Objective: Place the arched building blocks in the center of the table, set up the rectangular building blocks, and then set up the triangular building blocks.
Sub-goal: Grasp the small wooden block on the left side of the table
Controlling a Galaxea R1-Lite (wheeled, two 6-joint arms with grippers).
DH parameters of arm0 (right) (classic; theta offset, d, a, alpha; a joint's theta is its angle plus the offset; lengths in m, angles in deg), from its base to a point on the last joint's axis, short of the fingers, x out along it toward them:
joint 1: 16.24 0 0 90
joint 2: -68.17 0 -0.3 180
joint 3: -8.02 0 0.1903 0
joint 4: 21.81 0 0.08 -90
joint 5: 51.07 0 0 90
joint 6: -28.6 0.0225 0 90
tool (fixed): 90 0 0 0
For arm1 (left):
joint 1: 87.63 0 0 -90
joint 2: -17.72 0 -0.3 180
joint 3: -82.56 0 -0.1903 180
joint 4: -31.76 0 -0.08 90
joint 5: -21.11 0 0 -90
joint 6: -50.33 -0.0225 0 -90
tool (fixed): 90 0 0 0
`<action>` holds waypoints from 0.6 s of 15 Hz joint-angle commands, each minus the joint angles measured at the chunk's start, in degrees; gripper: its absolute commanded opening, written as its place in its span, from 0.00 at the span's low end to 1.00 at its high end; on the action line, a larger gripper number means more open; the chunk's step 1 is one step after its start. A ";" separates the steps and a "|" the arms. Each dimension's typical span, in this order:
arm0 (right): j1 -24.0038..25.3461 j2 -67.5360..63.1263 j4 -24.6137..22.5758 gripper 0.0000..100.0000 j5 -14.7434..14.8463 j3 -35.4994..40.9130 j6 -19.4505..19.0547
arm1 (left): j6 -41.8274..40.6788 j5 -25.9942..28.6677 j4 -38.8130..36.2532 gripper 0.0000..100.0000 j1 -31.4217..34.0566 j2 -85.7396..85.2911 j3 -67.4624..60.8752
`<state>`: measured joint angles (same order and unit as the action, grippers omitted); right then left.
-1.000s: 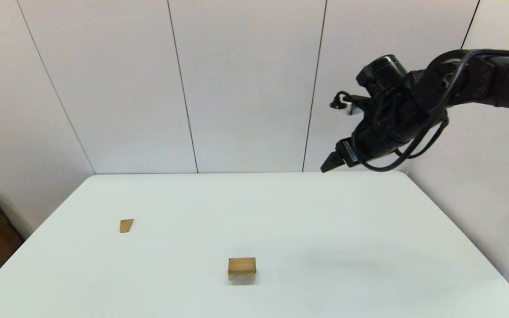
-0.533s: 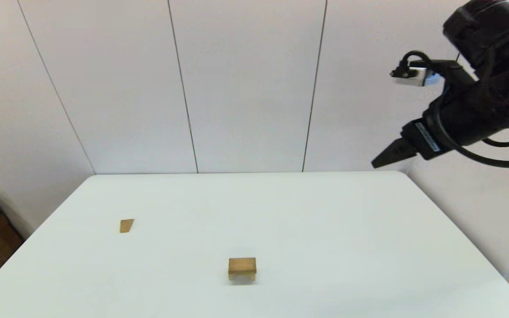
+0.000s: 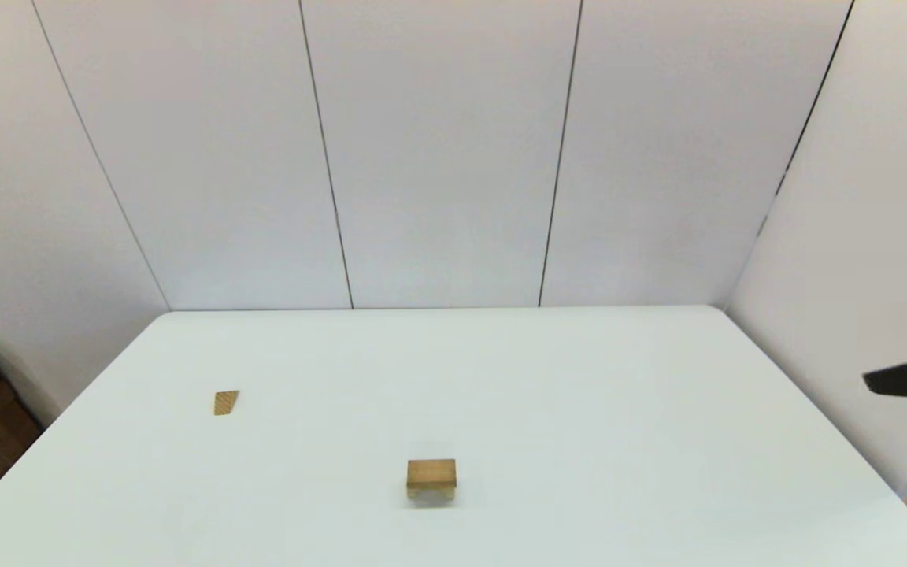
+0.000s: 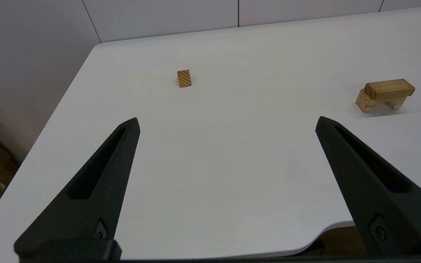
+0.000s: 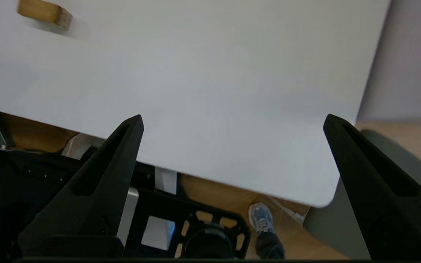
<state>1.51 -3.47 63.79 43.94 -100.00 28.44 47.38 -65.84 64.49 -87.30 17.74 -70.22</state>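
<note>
Our right gripper (image 5: 232, 122) hangs off the table's (image 3: 579, 378) right edge, fingers wide; our left gripper (image 4: 227, 122) is open too. The rectangular block (image 4: 389, 88) rests on the arched block (image 4: 367, 102); the triangular block (image 3: 225, 402) lies apart.

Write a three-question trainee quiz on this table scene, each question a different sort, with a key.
1. True or false: the rectangular block lies on top of the arched block.
2. Multiple choice: the triangular block is (A) stacked on the other two, (B) alone on the table toward the robot's left, (C) held in a gripper.
3. Fill in: both the left gripper and the right gripper have their fingers ____ and hold nothing.

Key: 1 true; 2 B; 3 open.
</note>
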 commanded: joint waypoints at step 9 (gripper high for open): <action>-3.95 35.42 0.08 1.00 1.49 33.85 7.19 | 0.05 -0.07 -0.05 1.00 0.02 -0.02 -0.07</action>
<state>-0.65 26.46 63.66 45.49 -69.99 35.60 47.44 -65.92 64.41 -87.30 17.74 -70.27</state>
